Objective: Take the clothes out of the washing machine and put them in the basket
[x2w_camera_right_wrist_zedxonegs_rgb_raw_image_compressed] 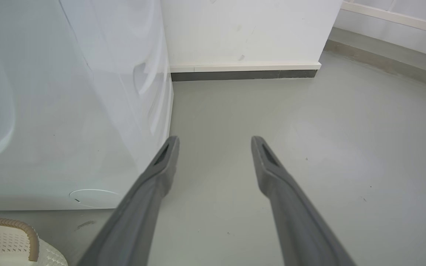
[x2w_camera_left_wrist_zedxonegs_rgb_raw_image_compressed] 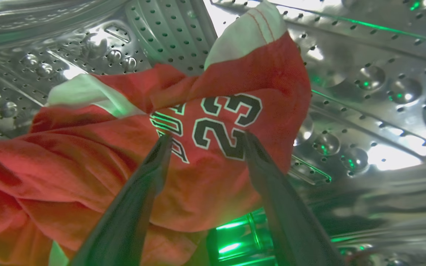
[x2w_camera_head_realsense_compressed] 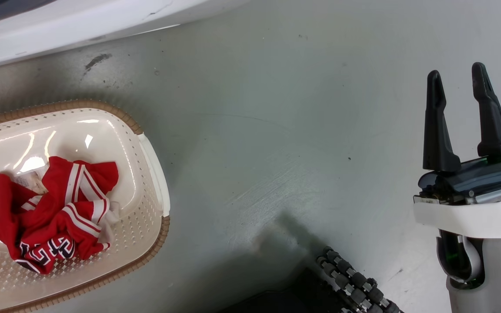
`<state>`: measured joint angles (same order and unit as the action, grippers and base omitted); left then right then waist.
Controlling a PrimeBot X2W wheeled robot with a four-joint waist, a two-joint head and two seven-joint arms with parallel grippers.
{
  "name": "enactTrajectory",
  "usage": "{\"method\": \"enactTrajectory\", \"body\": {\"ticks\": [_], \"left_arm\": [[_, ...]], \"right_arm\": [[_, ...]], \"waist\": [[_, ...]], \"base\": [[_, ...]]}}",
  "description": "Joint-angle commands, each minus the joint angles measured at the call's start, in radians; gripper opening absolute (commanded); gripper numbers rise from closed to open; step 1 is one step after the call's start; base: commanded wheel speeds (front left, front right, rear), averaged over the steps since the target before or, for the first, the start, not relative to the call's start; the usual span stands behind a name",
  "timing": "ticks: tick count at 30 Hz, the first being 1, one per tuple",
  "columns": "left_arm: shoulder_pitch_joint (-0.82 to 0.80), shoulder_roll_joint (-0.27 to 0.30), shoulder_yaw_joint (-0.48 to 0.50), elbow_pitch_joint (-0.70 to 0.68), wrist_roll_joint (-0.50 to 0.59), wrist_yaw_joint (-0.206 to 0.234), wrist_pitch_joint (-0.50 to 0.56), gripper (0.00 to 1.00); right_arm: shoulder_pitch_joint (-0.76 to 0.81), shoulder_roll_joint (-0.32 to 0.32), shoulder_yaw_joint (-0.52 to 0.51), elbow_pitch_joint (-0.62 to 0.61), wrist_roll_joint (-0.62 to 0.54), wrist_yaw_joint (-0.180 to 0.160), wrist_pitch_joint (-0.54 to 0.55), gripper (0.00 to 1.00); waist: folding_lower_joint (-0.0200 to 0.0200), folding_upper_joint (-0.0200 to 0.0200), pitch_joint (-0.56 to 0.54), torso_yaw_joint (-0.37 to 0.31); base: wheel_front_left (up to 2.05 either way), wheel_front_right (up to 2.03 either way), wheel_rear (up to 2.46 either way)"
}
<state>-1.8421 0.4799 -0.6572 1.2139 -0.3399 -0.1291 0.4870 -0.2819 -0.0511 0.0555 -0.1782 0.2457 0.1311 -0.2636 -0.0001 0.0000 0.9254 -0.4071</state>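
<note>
Left gripper: fingers spread, tips at the red number-23 jersey inside the perforated steel drum. Right gripper: spread, empty, above the grey floor. Another red garment lies crumpled in the basket, left.

The floor was bright and a little shiny, with a soft dark shadow near the bottom edge. The basket had white shiny spots. Inside the drum, white glare and green light bounced off the metal. The fingers up close looked blurry.
</note>
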Motion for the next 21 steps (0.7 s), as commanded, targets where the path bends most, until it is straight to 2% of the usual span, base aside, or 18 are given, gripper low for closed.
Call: {"method": "enactTrajectory", "body": {"ticks": [1, 2, 3, 4, 5, 12, 21], "left_arm": [[0.035, 0.005, -0.014, 0.022, 0.000, 0.000, 0.010, 1.00], [0.035, 0.006, -0.018, 0.025, -0.001, 0.000, 0.013, 1.00], [0.036, 0.005, -0.021, 0.027, -0.003, 0.000, 0.016, 0.78], [0.036, 0.003, -0.024, 0.028, -0.007, 0.000, 0.016, 0.04], [0.036, 0.002, -0.027, 0.029, -0.012, 0.000, 0.014, 0.00], [0.017, 0.004, -0.033, 0.010, -0.019, 0.004, -0.085, 0.00], [0.058, -0.007, -0.016, 0.020, -0.056, 0.004, -0.223, 0.00]], "right_arm": [[0.000, 0.002, -0.002, 0.001, 0.001, -0.001, -0.002, 1.00], [-0.002, 0.002, -0.002, 0.001, 0.000, -0.001, -0.002, 1.00], [-0.003, 0.002, -0.002, 0.002, -0.001, -0.001, -0.002, 1.00], [-0.005, 0.002, -0.002, 0.002, -0.002, -0.001, -0.002, 1.00], [-0.007, 0.002, -0.002, 0.002, -0.003, -0.001, -0.002, 1.00], [-0.014, 0.002, -0.006, 0.008, -0.018, -0.001, -0.002, 1.00], [-0.009, 0.001, -0.016, 0.020, -0.054, -0.001, -0.002, 1.00]], "waist": [[0.0001, 0.0000, 0.002, 0.001], [0.0001, 0.0000, 0.002, 0.002], [0.0001, 0.0000, 0.003, 0.003], [0.0001, 0.0000, 0.003, 0.004], [0.0001, 0.0000, 0.003, 0.005], [0.0001, 0.0000, -0.017, 0.025], [0.0001, 0.0000, -0.114, 0.077]], "base": [[0.00, 0.00, 0.00], [0.00, 0.00, 0.00], [0.00, 0.00, 0.00], [0.00, 0.00, 0.00], [0.00, 0.00, 0.00], [0.00, 0.00, 0.00], [0.00, 0.00, 0.00]]}}
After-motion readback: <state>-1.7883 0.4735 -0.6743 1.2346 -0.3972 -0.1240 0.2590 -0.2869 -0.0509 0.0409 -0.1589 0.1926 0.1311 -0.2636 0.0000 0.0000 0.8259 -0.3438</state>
